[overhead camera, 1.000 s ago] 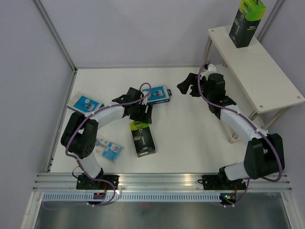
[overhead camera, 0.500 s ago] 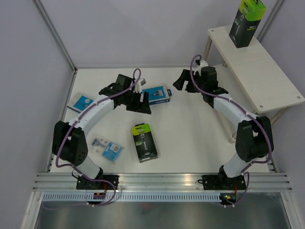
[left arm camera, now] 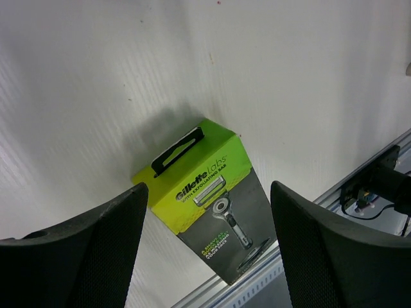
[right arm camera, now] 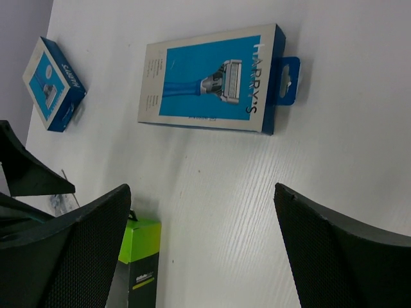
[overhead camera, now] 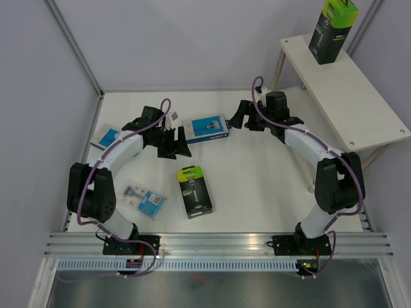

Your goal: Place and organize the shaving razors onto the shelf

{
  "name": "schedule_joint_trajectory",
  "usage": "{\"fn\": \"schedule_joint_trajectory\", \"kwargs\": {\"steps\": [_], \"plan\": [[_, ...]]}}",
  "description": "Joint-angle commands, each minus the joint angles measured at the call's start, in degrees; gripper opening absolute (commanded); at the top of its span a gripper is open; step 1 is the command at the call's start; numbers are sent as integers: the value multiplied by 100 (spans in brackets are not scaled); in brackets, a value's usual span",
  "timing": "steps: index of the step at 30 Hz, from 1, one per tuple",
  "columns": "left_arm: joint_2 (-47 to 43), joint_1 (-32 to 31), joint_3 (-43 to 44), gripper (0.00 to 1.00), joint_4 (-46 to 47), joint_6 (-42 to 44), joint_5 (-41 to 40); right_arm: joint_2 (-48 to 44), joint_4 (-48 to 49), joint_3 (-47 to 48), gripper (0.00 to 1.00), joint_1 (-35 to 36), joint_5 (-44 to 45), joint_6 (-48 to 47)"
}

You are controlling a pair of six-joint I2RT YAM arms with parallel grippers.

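Both arms are empty right now, fingers spread wide on each. The left end effector (overhead camera: 176, 150) sits just at 9 o'clock of the flat blue box (overhead camera: 207, 128), and the right end effector (overhead camera: 240, 119) is just at its 3 o'clock.

The black box with the lime top (overhead camera: 194, 188) lies flat on the table (overhead camera: 257, 183), at 6 o'clock from that blue one. The second blue box (overhead camera: 106, 137) is out at the table's 9 o'clock edge, and the blister pack (overhead camera: 144, 200) is at 8.

The other black box (overhead camera: 332, 22) is upright on the shelf (overhead camera: 359, 102), at the far end, around 1 o'clock.
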Motion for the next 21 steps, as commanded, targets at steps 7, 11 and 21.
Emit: {"fn": "schedule_joint_trajectory", "kwargs": {"steps": [7,11,21], "plan": [[-502,2,-942,84,1391,-1907,-612,-567,133,-400,98,757,89,215],[-765,-16,-1391,84,1656,-2568,-595,-629,-130,-594,98,1241,449,91],[-2434,-59,-3158,82,1840,-2841,-859,-910,1163,-2246,97,1883,257,1190]]}}
